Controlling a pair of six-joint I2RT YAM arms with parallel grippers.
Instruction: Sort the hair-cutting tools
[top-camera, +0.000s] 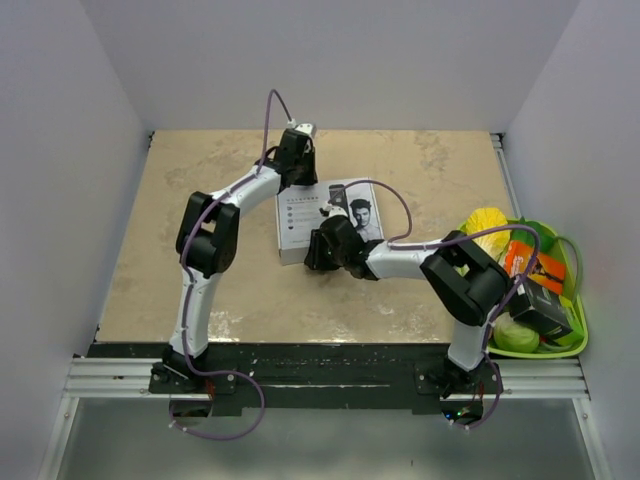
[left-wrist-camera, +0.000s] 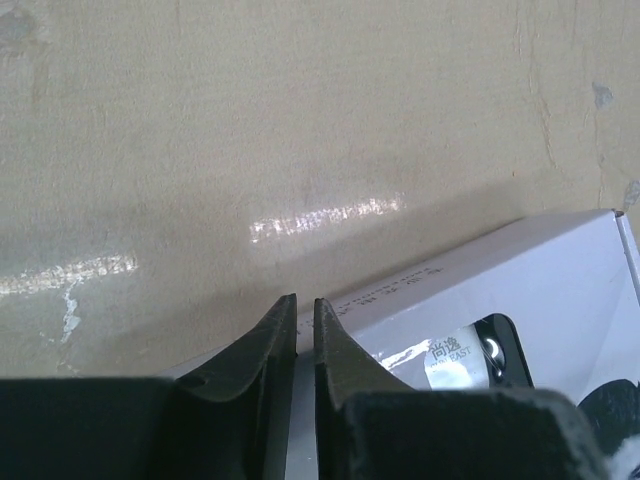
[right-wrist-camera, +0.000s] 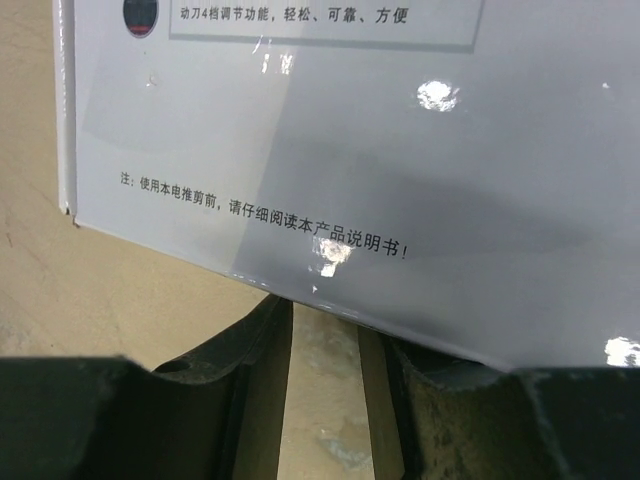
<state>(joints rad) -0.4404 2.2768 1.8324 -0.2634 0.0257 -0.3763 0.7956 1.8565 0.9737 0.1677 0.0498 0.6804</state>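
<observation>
The hair clipper and its small black accessories are not in view; only a printed clipper shows on the white cardboard box (top-camera: 303, 222) lying mid-table. My left gripper (top-camera: 298, 182) is at the box's far left edge, its jaws almost together with nothing visible between them. In the left wrist view the gripper (left-wrist-camera: 306, 300) sits right at the box's edge. My right gripper (top-camera: 318, 250) is at the box's near edge. In the right wrist view it (right-wrist-camera: 325, 312) is open, with bare table between the fingers (right-wrist-camera: 250, 345) and the tips hidden under the box (right-wrist-camera: 350, 130).
A green basket (top-camera: 578, 335) stands at the right table edge. It holds toy vegetables, among them a yellow one (top-camera: 487, 222), an orange pack (top-camera: 528, 262) and a black boxy object (top-camera: 540, 306). White walls enclose the table on three sides.
</observation>
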